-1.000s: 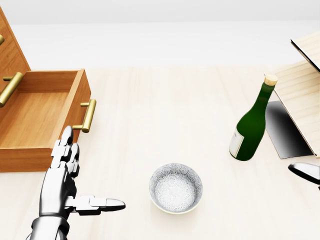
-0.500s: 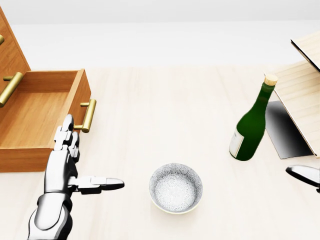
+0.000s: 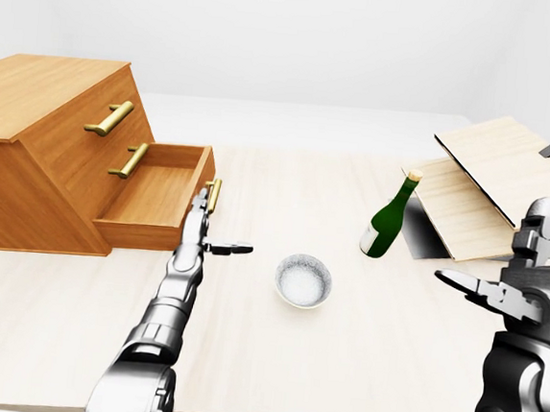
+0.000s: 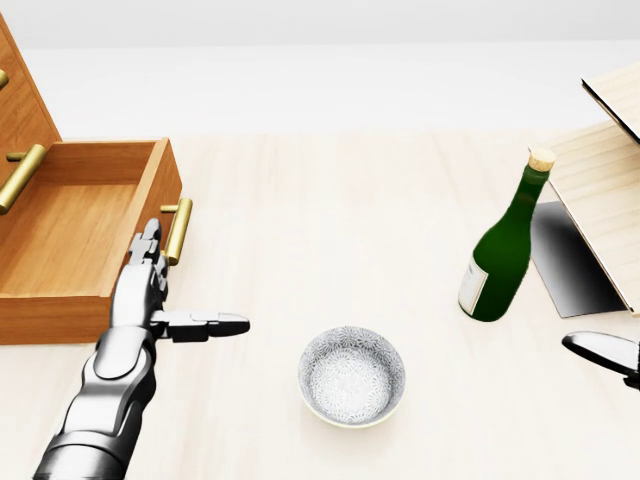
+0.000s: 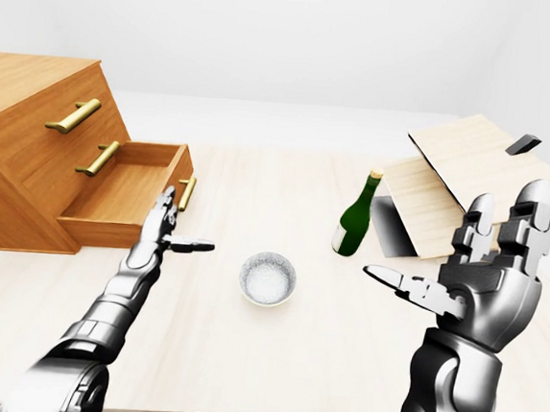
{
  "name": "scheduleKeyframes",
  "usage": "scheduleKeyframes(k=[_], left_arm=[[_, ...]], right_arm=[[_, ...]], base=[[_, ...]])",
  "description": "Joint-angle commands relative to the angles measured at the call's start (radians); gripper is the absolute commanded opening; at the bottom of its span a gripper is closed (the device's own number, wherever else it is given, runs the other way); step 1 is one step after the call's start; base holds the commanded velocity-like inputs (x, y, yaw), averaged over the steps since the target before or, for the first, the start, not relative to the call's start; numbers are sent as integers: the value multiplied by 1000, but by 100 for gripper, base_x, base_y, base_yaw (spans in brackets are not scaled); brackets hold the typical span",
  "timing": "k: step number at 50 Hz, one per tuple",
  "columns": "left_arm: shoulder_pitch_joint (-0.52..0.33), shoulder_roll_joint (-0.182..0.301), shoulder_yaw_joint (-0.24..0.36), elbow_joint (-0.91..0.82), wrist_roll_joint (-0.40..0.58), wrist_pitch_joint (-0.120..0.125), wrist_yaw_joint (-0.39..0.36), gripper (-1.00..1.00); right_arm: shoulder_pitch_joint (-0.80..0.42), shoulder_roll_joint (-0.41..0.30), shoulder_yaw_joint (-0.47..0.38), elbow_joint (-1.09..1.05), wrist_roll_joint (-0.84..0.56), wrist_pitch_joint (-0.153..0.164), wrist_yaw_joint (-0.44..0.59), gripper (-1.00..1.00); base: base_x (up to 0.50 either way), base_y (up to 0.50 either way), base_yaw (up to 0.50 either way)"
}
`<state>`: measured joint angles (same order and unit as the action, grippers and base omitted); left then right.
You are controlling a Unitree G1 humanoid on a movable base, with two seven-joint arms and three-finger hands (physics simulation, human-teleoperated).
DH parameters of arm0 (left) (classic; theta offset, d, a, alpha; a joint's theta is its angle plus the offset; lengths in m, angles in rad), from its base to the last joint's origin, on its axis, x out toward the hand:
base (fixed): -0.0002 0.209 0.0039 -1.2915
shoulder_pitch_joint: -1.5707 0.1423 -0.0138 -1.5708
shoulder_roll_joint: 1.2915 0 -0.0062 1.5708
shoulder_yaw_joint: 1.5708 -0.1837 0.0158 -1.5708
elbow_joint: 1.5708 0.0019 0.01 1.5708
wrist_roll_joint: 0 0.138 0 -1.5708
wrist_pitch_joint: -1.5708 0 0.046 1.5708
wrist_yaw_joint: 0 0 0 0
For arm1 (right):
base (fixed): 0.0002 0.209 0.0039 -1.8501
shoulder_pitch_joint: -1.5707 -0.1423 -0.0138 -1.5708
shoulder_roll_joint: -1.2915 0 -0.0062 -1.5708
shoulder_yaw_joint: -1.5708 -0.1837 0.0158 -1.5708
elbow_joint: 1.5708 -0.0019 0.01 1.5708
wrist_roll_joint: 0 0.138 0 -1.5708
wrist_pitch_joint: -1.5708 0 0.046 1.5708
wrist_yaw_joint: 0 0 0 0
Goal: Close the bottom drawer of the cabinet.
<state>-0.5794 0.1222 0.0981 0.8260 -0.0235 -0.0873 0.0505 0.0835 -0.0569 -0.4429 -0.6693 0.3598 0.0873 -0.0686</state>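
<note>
The green bottle (image 4: pixel 500 255) carries a pale label low on its side, but no writing on it can be read. It stands upright, well to the right of the cabinet (image 3: pixel 43 162), with a patterned bowl (image 4: pixel 352 375) between the two and nearer the lower edge of the head view.

The cabinet sits at the left end of the light wooden worktop (image 4: pixel 330 200). Its bottom drawer (image 3: pixel 155 196) is pulled out, its inside bare, its brass handle (image 4: pixel 178 231) facing the bowl. The left hand (image 4: pixel 150 290) is just beside that handle — fingers straight and close together, thumb pointing toward the bowl, gripping nothing; whether a fingertip touches the drawer face cannot be told. Bare worktop lies open between the drawer and the bottle.

The right hand (image 5: pixel 486 268) is raised far from the cabinet, fingers splayed wide, empty. In the head view only a sliver of it shows at the right edge. Beyond the bottle, tilted pale boards (image 3: pixel 489 181) are cut off by the frame, as is the cabinet's top in the head view.
</note>
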Motion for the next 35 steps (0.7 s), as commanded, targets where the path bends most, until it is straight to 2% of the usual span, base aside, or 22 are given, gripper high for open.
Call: scheduleKeyframes(k=[1, 10, 26, 27, 35], left_arm=[[-131, 28, 11, 303, -5, 0, 8, 100], [-156, 35, 23, 406, 7, 0, 21, 100], [-160, 70, 51, 404, -40, 0, 15, 100], [-174, 119, 110, 402, -101, 0, 42, 100], [-186, 151, 106, 409, -155, 0, 72, 100]], right_arm=[[-3, -1, 5, 5, -5, 0, 2, 100], [-2, 0, 8, 21, -8, 0, 9, 100], [1, 2, 16, 31, -15, 0, 15, 100], [4, 3, 18, 41, -19, 0, 22, 100], [2, 2, 20, 36, -19, 0, 18, 100]], base=[[0, 0, 0], [0, 0, 0], [0, 0, 0], [0, 0, 0], [0, 0, 0]])
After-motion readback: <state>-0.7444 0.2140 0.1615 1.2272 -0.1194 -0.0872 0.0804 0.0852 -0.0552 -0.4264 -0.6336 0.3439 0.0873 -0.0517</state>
